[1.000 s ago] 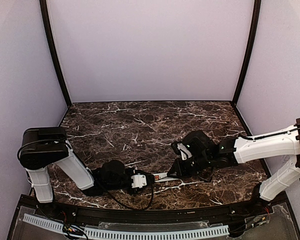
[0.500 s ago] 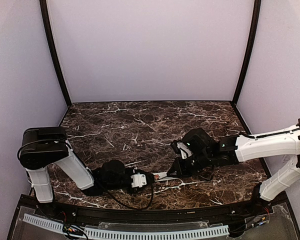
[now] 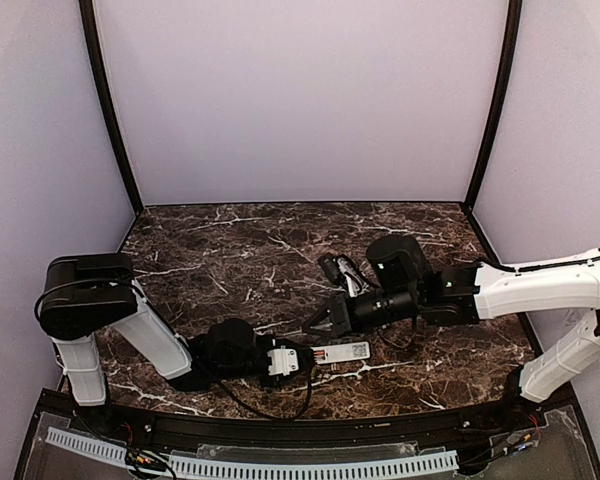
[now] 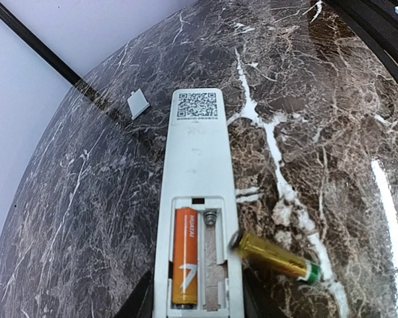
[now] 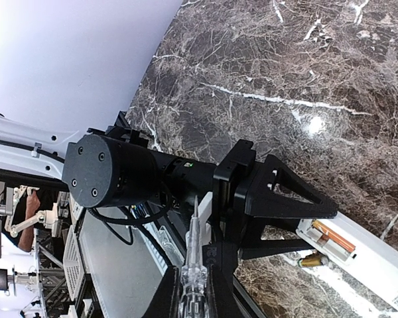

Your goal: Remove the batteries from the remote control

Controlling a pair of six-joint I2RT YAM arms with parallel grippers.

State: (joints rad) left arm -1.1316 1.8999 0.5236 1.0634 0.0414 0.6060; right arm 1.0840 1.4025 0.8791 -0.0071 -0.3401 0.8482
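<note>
Dark brown marble table (image 3: pixel 240 250) with white veins, pale lilac walls (image 3: pixel 300 100) all round, and your left arm is low at the near edge, the right one higher. Your left gripper (image 3: pixel 300 361) pinches the near end of the remote control (image 4: pixel 199 152), a finger (image 4: pixel 142 301) on either side of it. The remote lies flat on the marble, back up. There's a QR code (image 4: pixel 198 105) printed at its far end, the clearest marking on show.

Look into the open recess: one orange battery (image 4: pixel 186 255) sits in the left slot. It carries a white arrow mark and a line of lettering too small to read. The right slot (image 4: pixel 212 265) shows only its bare spring. The loose battery (image 4: pixel 273 255), gold with a green end, is falling just beside the remote's right edge.

The small white cover piece (image 4: pixel 138 103) rests apart, beyond the remote's far left corner. Your right gripper (image 3: pixel 313 324) hangs above the remote, jaws pressed onto a thin stick (image 5: pixel 194 255).
</note>
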